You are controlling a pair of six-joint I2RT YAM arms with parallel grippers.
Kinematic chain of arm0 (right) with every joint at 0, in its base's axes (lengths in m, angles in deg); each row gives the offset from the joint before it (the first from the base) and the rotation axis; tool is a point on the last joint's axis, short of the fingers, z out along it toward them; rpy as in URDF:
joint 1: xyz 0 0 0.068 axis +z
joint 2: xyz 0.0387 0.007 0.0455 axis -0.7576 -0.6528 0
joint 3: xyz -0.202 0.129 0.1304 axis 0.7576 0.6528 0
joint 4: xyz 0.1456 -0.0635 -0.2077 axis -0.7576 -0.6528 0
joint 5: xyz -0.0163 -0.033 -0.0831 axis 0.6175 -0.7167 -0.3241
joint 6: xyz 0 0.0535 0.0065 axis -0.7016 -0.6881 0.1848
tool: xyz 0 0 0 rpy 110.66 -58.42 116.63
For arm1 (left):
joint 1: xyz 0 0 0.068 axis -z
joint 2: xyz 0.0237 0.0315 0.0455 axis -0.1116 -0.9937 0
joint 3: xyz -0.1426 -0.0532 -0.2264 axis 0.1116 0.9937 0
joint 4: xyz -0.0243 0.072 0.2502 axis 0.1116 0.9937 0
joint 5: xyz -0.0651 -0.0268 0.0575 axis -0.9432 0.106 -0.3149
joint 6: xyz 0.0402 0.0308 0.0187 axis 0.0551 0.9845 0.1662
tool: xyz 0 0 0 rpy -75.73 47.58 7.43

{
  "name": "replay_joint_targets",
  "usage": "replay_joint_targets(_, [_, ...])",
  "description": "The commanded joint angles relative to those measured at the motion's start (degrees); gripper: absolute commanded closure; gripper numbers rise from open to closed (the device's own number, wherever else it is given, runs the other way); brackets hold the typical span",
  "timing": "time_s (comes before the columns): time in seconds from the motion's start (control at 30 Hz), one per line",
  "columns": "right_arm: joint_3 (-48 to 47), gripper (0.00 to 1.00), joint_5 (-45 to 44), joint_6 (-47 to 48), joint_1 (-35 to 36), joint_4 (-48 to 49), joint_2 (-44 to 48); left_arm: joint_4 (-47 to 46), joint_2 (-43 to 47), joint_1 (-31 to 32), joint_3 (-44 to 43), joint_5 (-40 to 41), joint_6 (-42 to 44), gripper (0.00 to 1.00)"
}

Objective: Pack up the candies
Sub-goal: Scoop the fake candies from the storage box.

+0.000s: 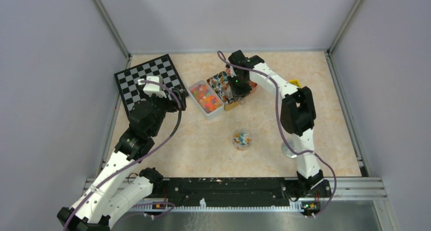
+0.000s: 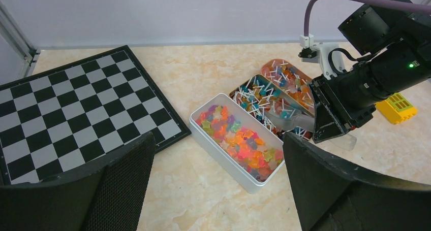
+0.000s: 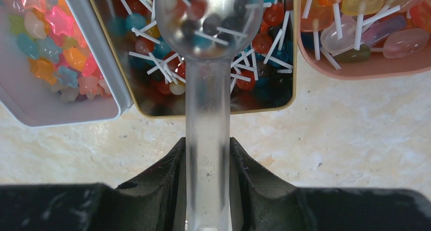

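Note:
The candies lie in three trays at the table's back. Star-shaped candies (image 2: 241,139) fill a white tin (image 1: 198,101). Small lollipops (image 3: 256,43) fill a gold-rimmed tin (image 2: 254,96). Larger lollipops (image 3: 356,18) lie in a pink tray (image 2: 287,76). My right gripper (image 3: 207,150) is shut on the handle of a clear plastic scoop (image 3: 207,104). The scoop's bowl holds a few small lollipops over the gold-rimmed tin. My left gripper (image 2: 218,139) is open and empty, just left of the white tin. A small clear round jar (image 1: 242,139) with some candies stands mid-table.
A black-and-white checkerboard (image 1: 147,78) lies at the back left, beside my left gripper (image 1: 179,100). A yellow block with green squares (image 2: 396,108) sits right of the trays. A round clear lid (image 1: 289,150) lies beside the right arm's base.

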Motion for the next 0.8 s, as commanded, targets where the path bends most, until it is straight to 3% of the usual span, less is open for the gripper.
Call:
replay_joint_targets(0.0, [2.9,1.00,0.4,-0.5,-0.4,5.5,5.6,-3.1,0.5,0.3,0.3,0.5,0.1,0.01])
replay_joint_targets(0.77, [17.3,1.00,1.2,3.8,-0.4,19.4,12.0,-3.0,0.4,0.3,0.3,0.5,0.1,0.01])
